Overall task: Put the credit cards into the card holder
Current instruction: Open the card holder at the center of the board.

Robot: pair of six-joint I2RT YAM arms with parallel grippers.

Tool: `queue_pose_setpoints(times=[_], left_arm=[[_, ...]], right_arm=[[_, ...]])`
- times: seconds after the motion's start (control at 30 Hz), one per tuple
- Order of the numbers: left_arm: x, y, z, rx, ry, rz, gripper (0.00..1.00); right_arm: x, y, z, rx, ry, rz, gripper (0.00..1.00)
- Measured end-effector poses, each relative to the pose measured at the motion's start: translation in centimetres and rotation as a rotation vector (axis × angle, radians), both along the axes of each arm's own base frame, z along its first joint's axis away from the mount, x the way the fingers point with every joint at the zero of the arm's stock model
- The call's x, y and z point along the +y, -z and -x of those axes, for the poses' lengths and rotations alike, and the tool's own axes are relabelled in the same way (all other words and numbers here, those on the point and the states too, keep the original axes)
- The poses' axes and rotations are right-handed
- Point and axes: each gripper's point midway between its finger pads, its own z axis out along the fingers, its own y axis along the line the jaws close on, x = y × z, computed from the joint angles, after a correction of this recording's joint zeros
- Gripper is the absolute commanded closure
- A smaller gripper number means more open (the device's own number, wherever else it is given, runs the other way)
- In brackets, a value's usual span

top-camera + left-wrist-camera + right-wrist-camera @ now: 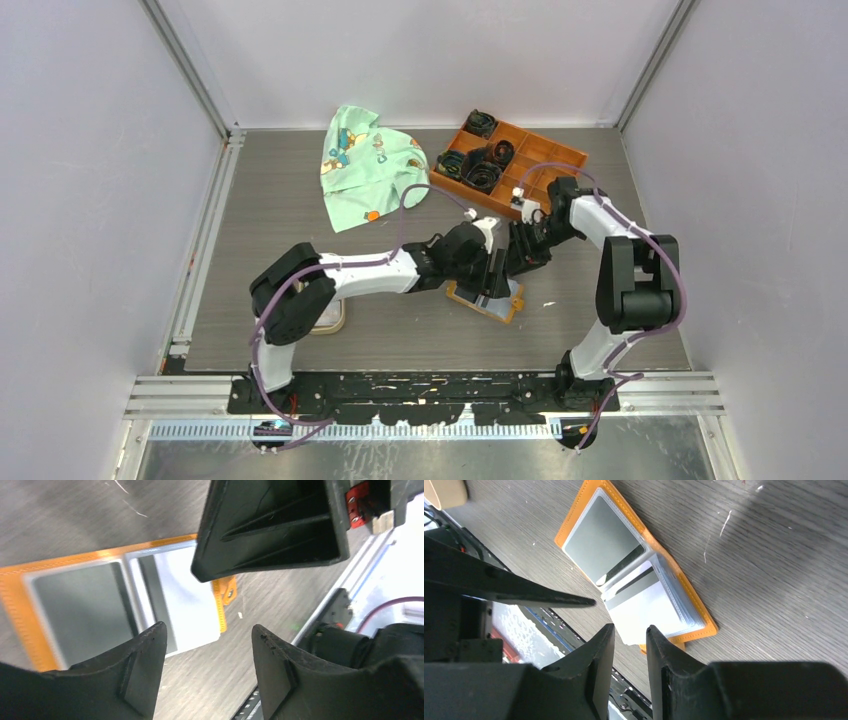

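A pale green cloth [365,165] with small cartoon prints lies crumpled at the back of the grey wood-grain table [300,215]. Just to its right sits an orange compartmented tray [560,152], set at a slant, with dark coiled items [483,175] filling its left-hand compartments. Near the front left, a tan dish [333,318] shows only partly — just one rounded edge. Pale walls enclose the table.

From above, the left gripper [491,277] and right gripper [517,264] cover most of the card holder [505,303] at centre frame; its lower edge, right end and part of its card windows show. The tan dish [337,318], lower left, is mostly hidden under the left arm. The left wrist view shows the holder [100,605] blurred. The right wrist view crops the dish [444,492] at its upper-left corner.
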Motion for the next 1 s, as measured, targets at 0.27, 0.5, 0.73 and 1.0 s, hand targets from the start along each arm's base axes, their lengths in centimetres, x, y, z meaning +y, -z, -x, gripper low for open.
queue_pose_setpoints(times=[0.27,0.5,0.73,1.0], left_arm=[[1.8,-1.1,0.1,-0.301,0.016,-0.158,0.22],[1.6,0.2,1.3,-0.414,0.112,-0.231,0.16],[0.9,2.1,-0.2,-0.418,0.088,-0.311,0.15],[0.1,3.5,-0.3,-0.403,0.101,-0.340,0.15]], right_arm=[[-0.9,-3.0,-0.8,-0.200,-0.050,0.052,0.62],[-1.4,-3.2,-0.9,-0.235,-0.069,0.081,0.62],[-1.6,-3.0,-0.9,-0.237,-0.072,0.096,0.62],[-1.8,-2.9,-0.9,-0.237,-0.073,0.107,0.62]])
